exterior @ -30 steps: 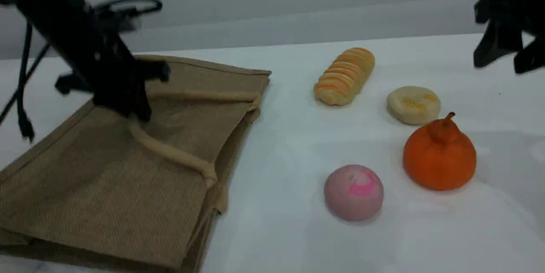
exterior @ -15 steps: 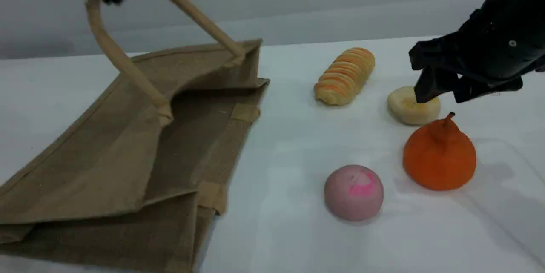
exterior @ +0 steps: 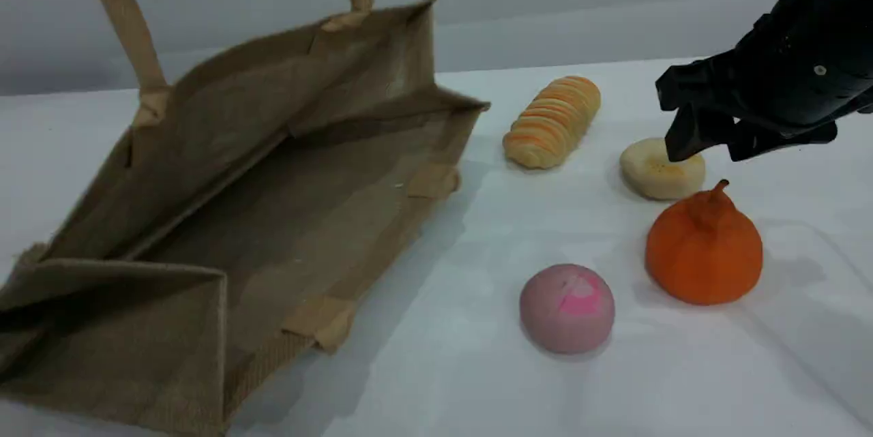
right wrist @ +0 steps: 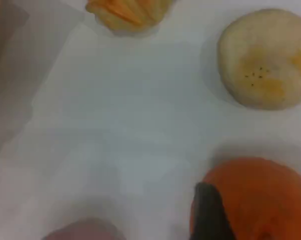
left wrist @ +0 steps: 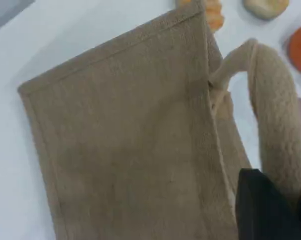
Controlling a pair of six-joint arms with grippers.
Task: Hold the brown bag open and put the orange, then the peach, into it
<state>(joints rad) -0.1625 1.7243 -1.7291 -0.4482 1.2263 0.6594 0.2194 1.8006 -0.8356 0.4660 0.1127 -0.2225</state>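
The brown bag [exterior: 225, 191] lies on its side at the left, its mouth gaping toward the fruits. One beige handle [exterior: 123, 21] is pulled up out of the top of the scene view. In the left wrist view my left gripper [left wrist: 270, 202] is shut on that handle [left wrist: 275, 120]. The orange [exterior: 704, 253] stands at the right with its stem up, and the peach [exterior: 567, 307] sits to its left, nearer the front. My right gripper [exterior: 713, 147] hangs open just above and behind the orange. One fingertip [right wrist: 208, 210] shows against the orange [right wrist: 260, 195].
A striped bread roll [exterior: 554, 121] lies behind the fruits. A pale round bun [exterior: 660, 171] sits under the right gripper, just behind the orange. The white table [exterior: 477, 253] shows bare between the bag's mouth and the peach.
The left gripper has pulled the handle up out of the scene view, raising the bag's upper side and opening its mouth wide. The right gripper came in from the top right, then stayed still.
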